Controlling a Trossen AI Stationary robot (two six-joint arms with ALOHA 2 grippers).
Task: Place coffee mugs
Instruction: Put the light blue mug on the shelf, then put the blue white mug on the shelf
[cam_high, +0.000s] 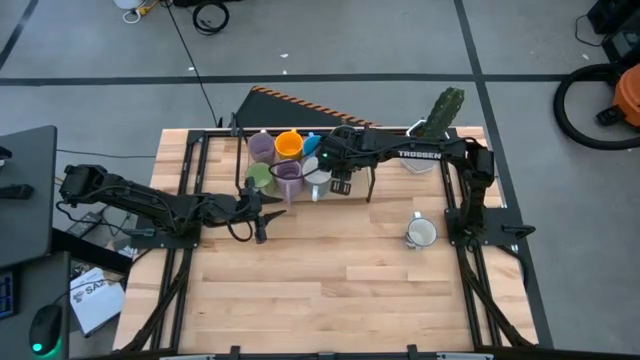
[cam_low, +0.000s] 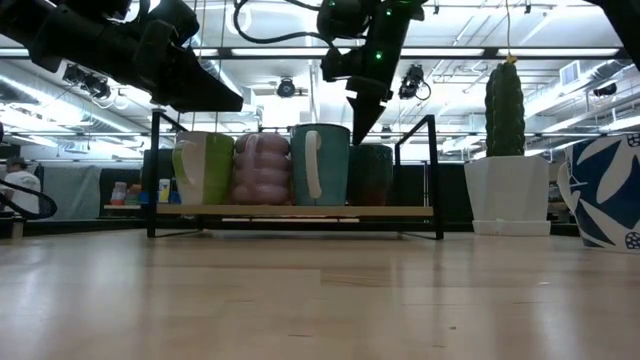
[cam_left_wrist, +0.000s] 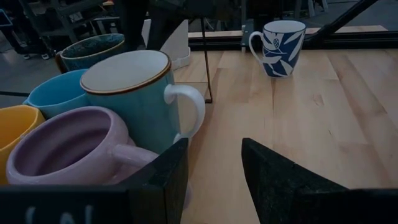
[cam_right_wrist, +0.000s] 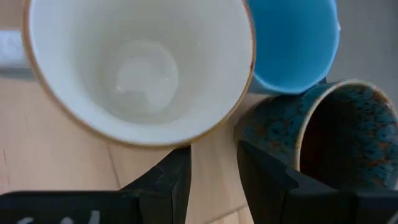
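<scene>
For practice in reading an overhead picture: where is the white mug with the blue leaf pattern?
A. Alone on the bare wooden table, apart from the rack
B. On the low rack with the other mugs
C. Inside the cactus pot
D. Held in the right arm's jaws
A: the white mug with the blue leaf pattern sits by itself on the wooden table, apart from the low rack of mugs.

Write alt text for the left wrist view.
Mugs crowd a wooden table: a pale-blue mug with white handle, a ribbed purple mug, and blue, yellow and dark ones behind. The left hand is open, empty. A leaf-patterned mug stands apart.
</scene>
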